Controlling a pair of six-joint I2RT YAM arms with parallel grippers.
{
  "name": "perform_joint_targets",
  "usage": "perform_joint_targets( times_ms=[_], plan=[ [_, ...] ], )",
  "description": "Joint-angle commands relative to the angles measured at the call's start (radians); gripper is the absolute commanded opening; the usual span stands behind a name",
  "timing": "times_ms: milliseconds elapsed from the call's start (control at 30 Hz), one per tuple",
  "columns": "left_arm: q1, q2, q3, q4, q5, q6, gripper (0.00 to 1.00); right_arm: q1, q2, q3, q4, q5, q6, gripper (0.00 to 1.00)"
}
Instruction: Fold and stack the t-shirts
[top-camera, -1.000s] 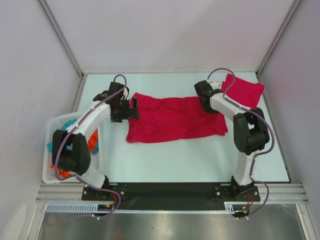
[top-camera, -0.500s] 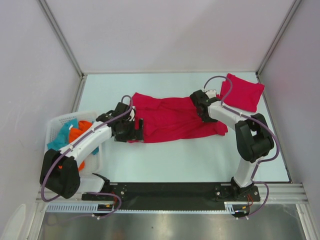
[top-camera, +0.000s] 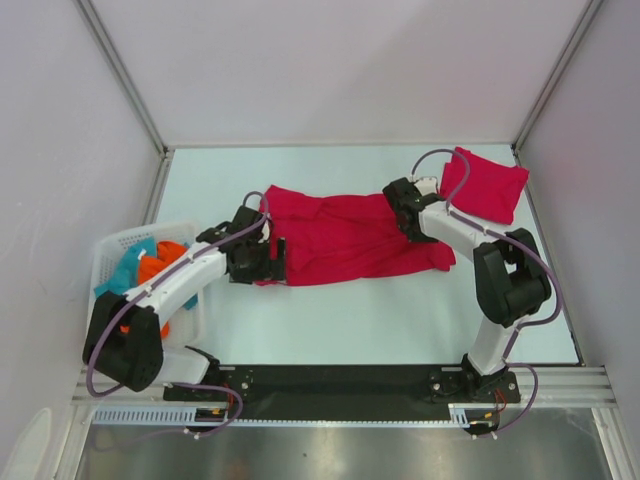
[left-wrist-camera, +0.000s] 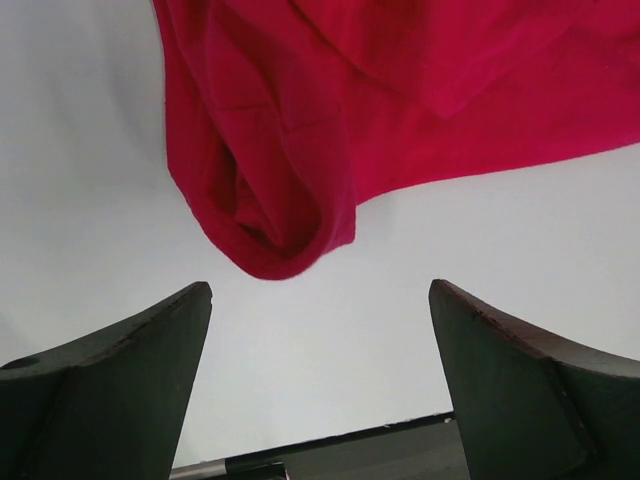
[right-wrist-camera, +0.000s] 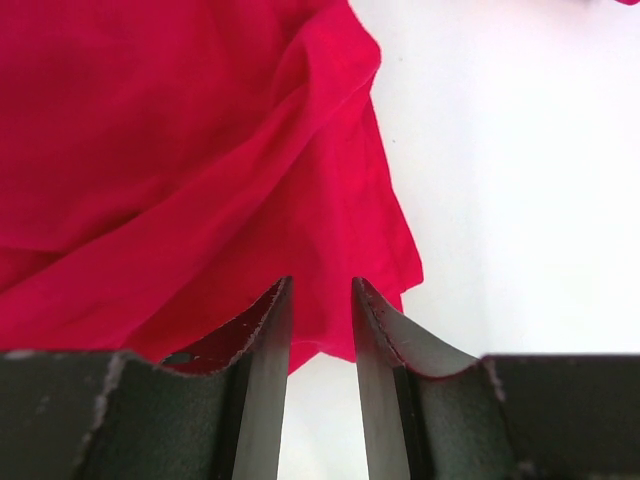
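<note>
A crumpled crimson t-shirt (top-camera: 345, 235) lies spread across the middle of the table. A second t-shirt (top-camera: 487, 183), folded, sits at the back right corner. My left gripper (top-camera: 277, 258) is low at the spread shirt's near left corner. In the left wrist view its fingers (left-wrist-camera: 120, 380) stand wide open, and a rolled corner of the shirt (left-wrist-camera: 275, 190) lies just beyond the tips, untouched. My right gripper (top-camera: 406, 213) hovers over the shirt's right part. Its fingers (right-wrist-camera: 262, 340) stand a narrow gap apart with nothing between them, over the shirt's edge (right-wrist-camera: 340, 220).
A white basket (top-camera: 112, 250) with orange and teal cloth stands at the left edge of the table, beside my left arm. Bare white table (top-camera: 380, 320) lies between the shirt and the black base rail.
My left arm has swung from the shirt's far left edge down to its near left corner. The right gripper has shifted slightly nearer over the shirt. The shirt's left edge lies as before.
</note>
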Motion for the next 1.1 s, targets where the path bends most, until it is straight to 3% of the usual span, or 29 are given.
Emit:
perform_joint_targets(
  times_ms=[0, 200, 300, 333, 433, 767, 1067],
  plan=[
    [-0.006, 0.044, 0.032, 0.043, -0.039, 0.005, 0.94, -0.01, -0.043, 0.025, -0.008, 0.051, 0.002, 0.35],
    [-0.006, 0.116, 0.048, 0.081, -0.039, 0.016, 0.75, -0.019, -0.057, 0.016, -0.019, 0.061, -0.003, 0.35],
    [-0.006, 0.136, 0.051, 0.091, -0.033, 0.017, 0.59, -0.022, -0.068, 0.002, -0.022, 0.064, -0.001, 0.35],
    [-0.006, 0.139, 0.054, 0.091, -0.035, 0.017, 0.37, -0.025, -0.072, -0.001, -0.023, 0.064, -0.004, 0.34],
    [-0.006, 0.141, 0.06, 0.091, -0.039, 0.019, 0.02, -0.03, -0.085, -0.018, -0.02, 0.064, -0.001, 0.34],
    [-0.005, 0.083, 0.144, -0.062, -0.185, 0.052, 0.0, -0.035, -0.083, -0.039, 0.0, 0.047, 0.002, 0.34],
    [0.014, 0.049, 0.178, -0.155, -0.204, 0.085, 0.0, -0.025, -0.056, -0.042, 0.03, 0.013, 0.011, 0.35]
  ],
)
